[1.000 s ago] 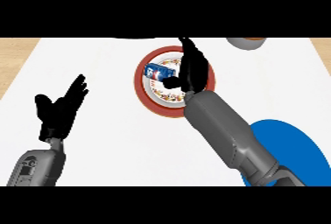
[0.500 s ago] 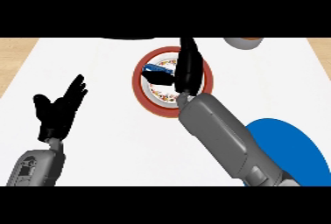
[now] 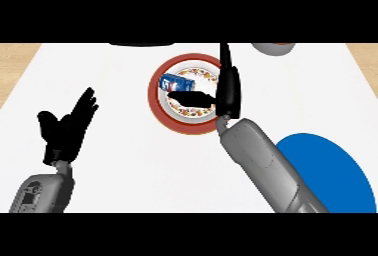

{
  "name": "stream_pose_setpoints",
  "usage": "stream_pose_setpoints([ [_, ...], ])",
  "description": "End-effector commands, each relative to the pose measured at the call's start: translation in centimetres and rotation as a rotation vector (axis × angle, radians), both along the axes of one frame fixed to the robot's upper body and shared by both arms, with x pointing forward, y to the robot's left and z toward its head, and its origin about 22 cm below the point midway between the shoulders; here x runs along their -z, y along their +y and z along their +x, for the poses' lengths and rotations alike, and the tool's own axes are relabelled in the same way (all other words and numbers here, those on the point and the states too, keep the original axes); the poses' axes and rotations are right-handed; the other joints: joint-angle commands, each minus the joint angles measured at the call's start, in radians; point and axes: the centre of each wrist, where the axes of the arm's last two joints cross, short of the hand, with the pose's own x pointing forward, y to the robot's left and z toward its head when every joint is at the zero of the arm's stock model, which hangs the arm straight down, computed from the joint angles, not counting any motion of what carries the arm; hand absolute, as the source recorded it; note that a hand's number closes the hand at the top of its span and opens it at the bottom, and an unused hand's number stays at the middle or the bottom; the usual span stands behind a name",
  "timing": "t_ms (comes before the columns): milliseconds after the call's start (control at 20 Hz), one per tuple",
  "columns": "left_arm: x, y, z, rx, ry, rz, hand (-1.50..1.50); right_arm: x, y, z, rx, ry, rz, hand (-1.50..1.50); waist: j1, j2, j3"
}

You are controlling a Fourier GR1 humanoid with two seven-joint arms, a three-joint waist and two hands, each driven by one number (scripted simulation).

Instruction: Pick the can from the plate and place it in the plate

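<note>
Seen from the head camera looking steeply down on a white counter (image 3: 148, 170), the robot's right hand (image 3: 229, 92) reaches over a red-rimmed plate (image 3: 168, 117) with a patterned inner band, set toward the far middle of the counter. Its fingers run straight up along the plate's right side, one tip stretching past the far rim, while the thumb (image 3: 188, 97) juts out to the left across the plate's centre. The can (image 3: 179, 82), blue with white and red markings, lies on its side in the far-left part of that plate, just beyond the thumb; whether the thumb touches it cannot be told, and the fingers are not curled round it, so the hand reads as open and holding nothing. The grey right forearm (image 3: 258, 160) slants in from the lower right, crossing the near edge of a plain blue plate (image 3: 332, 175) that sits at the counter's right side, well apart from the red-rimmed one. At the left, the left hand (image 3: 66, 127) rests open with fingers spread and pointing up, above its grey forearm, touching nothing. A grey dish (image 3: 273, 48) is cut off by the far edge at the upper right. Wooden flooring (image 3: 15, 70) shows past the counter's left edge.
</note>
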Motion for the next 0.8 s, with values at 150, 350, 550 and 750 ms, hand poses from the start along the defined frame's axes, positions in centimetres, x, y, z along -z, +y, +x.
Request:
stream_pose_setpoints([
  [150, -1.6, 1.7, 1.1, 0.006, 0.002, 0.011, 0.0, 2.8, -3.2, -0.2, -0.009, -0.018, 0.001, -1.5, -0.01, -0.002, 0.0],
  [350, 0.9, -0.3, -1.1, -0.016, 0.007, 0.007, 0.0, 2.2, -5.2, -0.3, 0.014, -0.048, -0.011, -1.5, -0.011, -0.004, -0.001],
  [550, -1.2, 1.0, -1.5, -0.019, -0.008, 0.013, 0.0, 1.8, -5.5, -0.3, 0.044, -0.017, -0.039, -1.5, -0.008, -0.004, -0.001],
  [750, 0.2, 1.8, -1.2, -0.016, 0.004, 0.017, 0.0, 3.7, -7.1, -1.9, 0.044, 0.003, -0.073, -1.5, -0.011, -0.003, -0.001],
])
